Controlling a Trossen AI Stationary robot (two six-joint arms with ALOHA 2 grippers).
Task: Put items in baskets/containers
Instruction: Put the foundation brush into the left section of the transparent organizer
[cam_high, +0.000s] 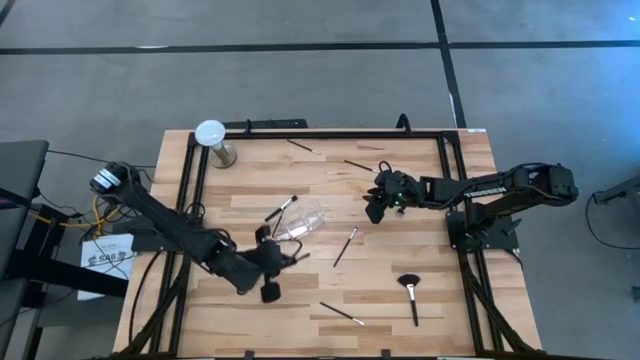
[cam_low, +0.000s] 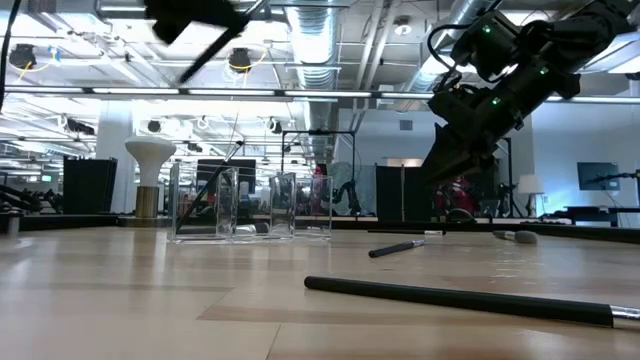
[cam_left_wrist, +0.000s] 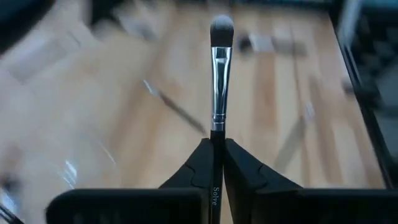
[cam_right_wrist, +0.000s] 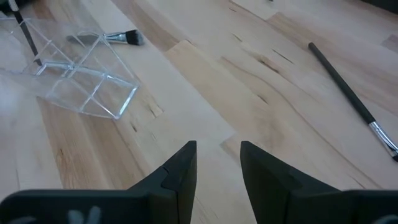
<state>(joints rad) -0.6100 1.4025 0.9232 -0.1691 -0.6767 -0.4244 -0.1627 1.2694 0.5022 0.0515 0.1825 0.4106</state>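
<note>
The clear container (cam_high: 303, 222), a transparent holder with compartments, stands mid-bench with one dark brush (cam_high: 283, 208) in it. Just beside it, the left claw (cam_left_wrist: 217, 163) is clamped on a silver-ferruled brush (cam_left_wrist: 219, 68). On the container's other side, the right claw (cam_right_wrist: 217, 163) hovers with fingers apart over bare bench (cam_high: 400, 170). A fan brush (cam_high: 409, 289) lies well apart, toward the bench edge.

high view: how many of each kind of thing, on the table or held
slim brushes lying on the table: 5
fan brush: 1
brush held in the left hand: 1
clear container: 1
white-domed stand: 1
brush in the container: 1
total: 10
</note>
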